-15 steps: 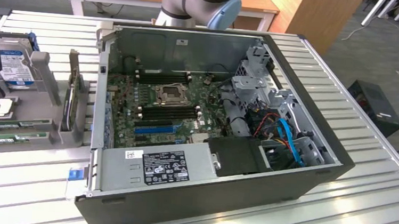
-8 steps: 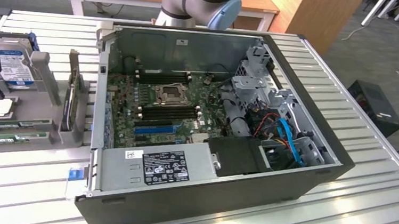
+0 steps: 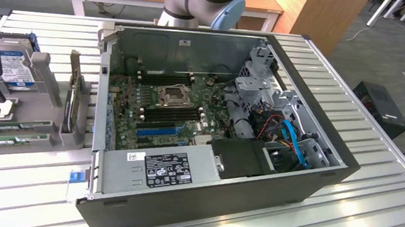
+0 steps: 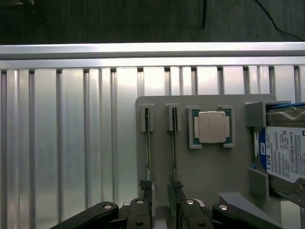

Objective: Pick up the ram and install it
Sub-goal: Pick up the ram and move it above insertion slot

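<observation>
Two ram sticks stand on edge in slots of a grey holder [image 4: 200,181], one ram stick [image 4: 147,143] beside the other ram stick [image 4: 174,143]. In the exterior view they are thin green strips [image 3: 13,126] at the left edge. My gripper [image 4: 160,198] hovers over the near ends of both sticks. Its black fingers [image 4: 145,202] are open, with bare holder showing in the gap between them and nothing gripped. The open computer case [image 3: 313,179] lies in the middle, with black memory slots [image 3: 168,112] beside the processor socket [image 3: 173,95].
A processor chip [image 4: 212,127] and a silver hard drive [image 4: 286,155] with a blue-white label sit in the same holder. A wider green expansion card [image 3: 79,101] stands in the holder at the end nearest the case. The ribbed metal table [image 3: 368,213] extends around the case.
</observation>
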